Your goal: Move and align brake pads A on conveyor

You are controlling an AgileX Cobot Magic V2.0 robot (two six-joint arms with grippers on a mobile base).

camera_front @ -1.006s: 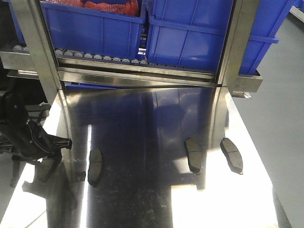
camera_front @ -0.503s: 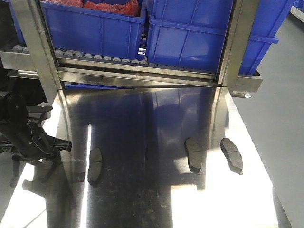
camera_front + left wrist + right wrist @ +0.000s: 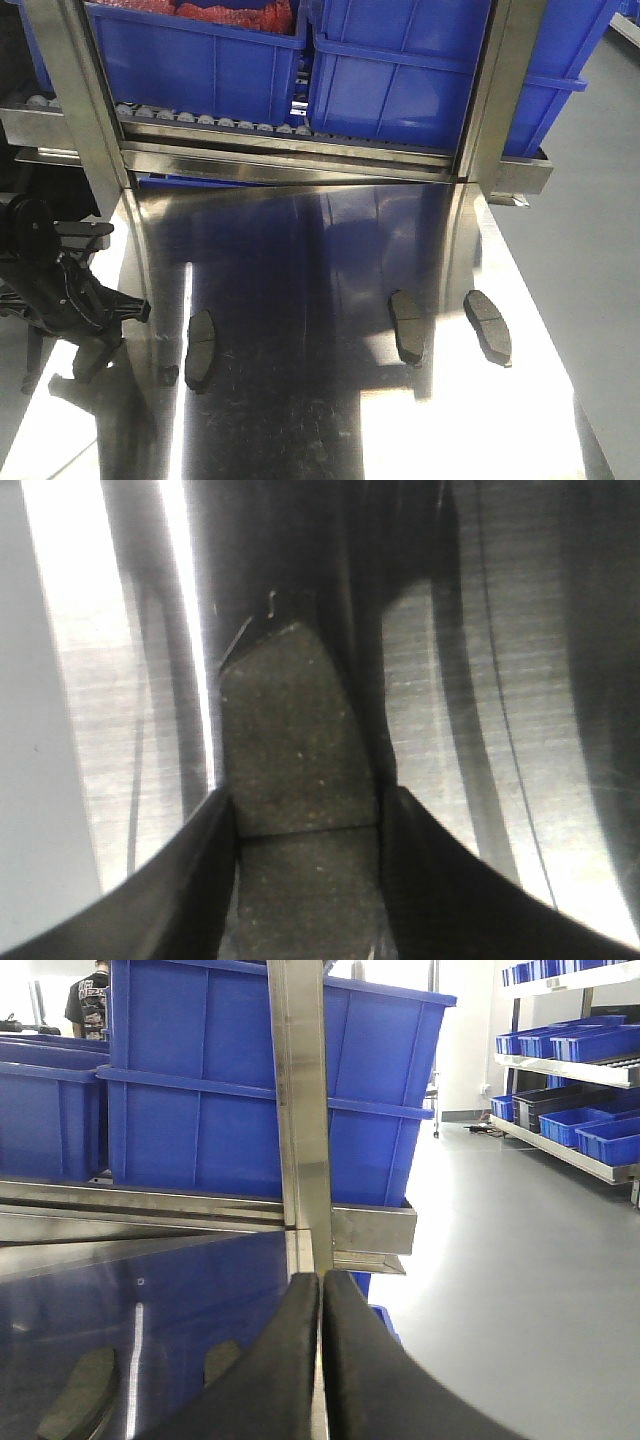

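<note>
Left pincer [image 3: 308, 798] closing, jaws flanking leftmost pad [image 3: 295, 730] and touching it. Pad lies flat on steel worktop [image 3: 300, 430], near its left edge. Middle pad [image 3: 407, 326] and right pad [image 3: 488, 326] side by side, well apart from left pad. Right pincer [image 3: 320, 1295] pressed closed, empty. Step in hand: grasping leftmost pad. Next move needs a square close on the long edges, then lift and carry to conveyor, which is in view.

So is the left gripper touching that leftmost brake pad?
Touching. The left wrist view shows the leftmost brake pad between the left gripper's jaws.
</note>
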